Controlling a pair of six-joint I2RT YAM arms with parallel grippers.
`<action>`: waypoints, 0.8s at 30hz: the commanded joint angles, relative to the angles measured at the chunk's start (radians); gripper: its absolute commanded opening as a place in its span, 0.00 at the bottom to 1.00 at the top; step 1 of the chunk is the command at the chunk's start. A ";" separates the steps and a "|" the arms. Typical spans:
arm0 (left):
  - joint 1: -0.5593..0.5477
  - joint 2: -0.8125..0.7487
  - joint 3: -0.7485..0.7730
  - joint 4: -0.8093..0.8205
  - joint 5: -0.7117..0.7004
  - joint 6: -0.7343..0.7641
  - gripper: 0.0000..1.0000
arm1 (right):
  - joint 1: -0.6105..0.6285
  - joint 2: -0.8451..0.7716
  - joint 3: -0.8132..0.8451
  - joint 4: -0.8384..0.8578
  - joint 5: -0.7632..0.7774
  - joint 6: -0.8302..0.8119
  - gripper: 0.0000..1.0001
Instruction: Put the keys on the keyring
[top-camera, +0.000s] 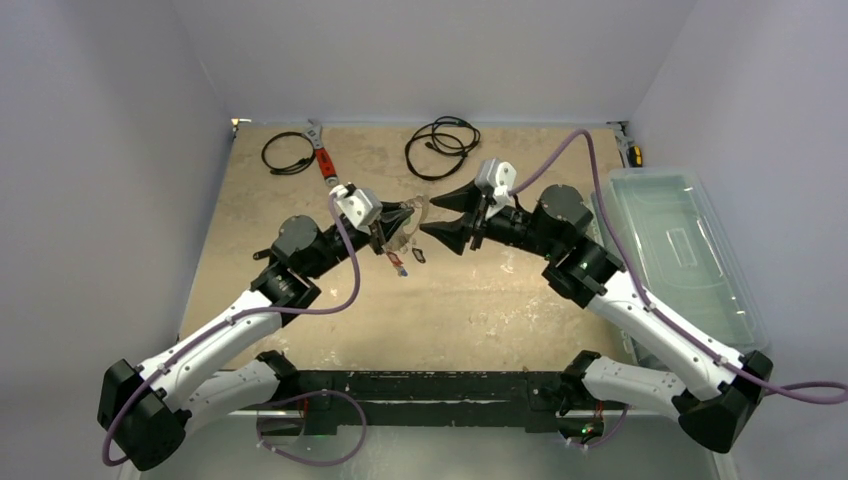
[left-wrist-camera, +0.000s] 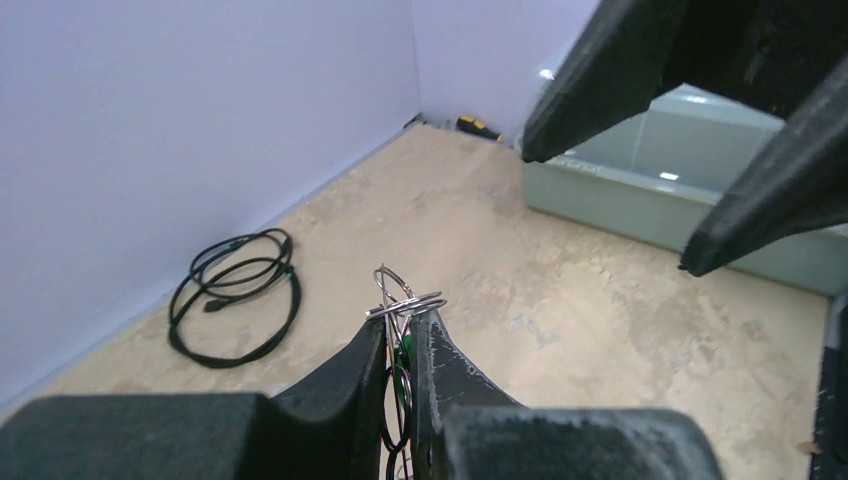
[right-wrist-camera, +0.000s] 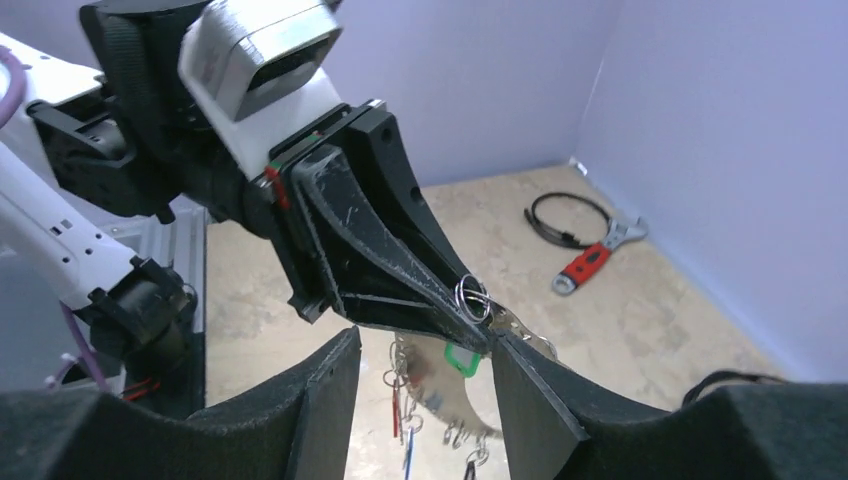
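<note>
My left gripper (top-camera: 400, 222) is shut on the keyring (top-camera: 412, 236), a flat silvery plate held above the middle of the table. In the right wrist view the keyring (right-wrist-camera: 440, 390) hangs below the left fingertips (right-wrist-camera: 455, 318). Several keys dangle from it, with a green tag (right-wrist-camera: 462, 361), a red one (right-wrist-camera: 396, 414) and a blue one (right-wrist-camera: 409, 449). A small split ring (right-wrist-camera: 470, 297) sits at the left jaw tips, also seen as the split ring (left-wrist-camera: 405, 298) in the left wrist view. My right gripper (right-wrist-camera: 425, 350) is open, its fingers just to the right of the keyring and the left tips.
Two black coiled cables (top-camera: 288, 152) (top-camera: 443, 148) and a red-handled wrench (top-camera: 322, 158) lie at the table's far edge. A clear plastic bin (top-camera: 680, 250) fills the right side. A yellow-and-black tool (top-camera: 634, 152) lies in the far right corner.
</note>
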 joint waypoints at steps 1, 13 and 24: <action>0.043 -0.001 0.010 0.171 0.150 -0.156 0.00 | 0.001 -0.035 -0.062 0.167 -0.048 -0.148 0.54; 0.045 0.008 0.013 0.147 0.297 -0.125 0.00 | 0.001 -0.003 -0.042 0.155 -0.086 -0.302 0.41; 0.045 0.008 0.012 0.153 0.306 -0.131 0.00 | 0.003 0.024 -0.020 0.097 -0.150 -0.305 0.41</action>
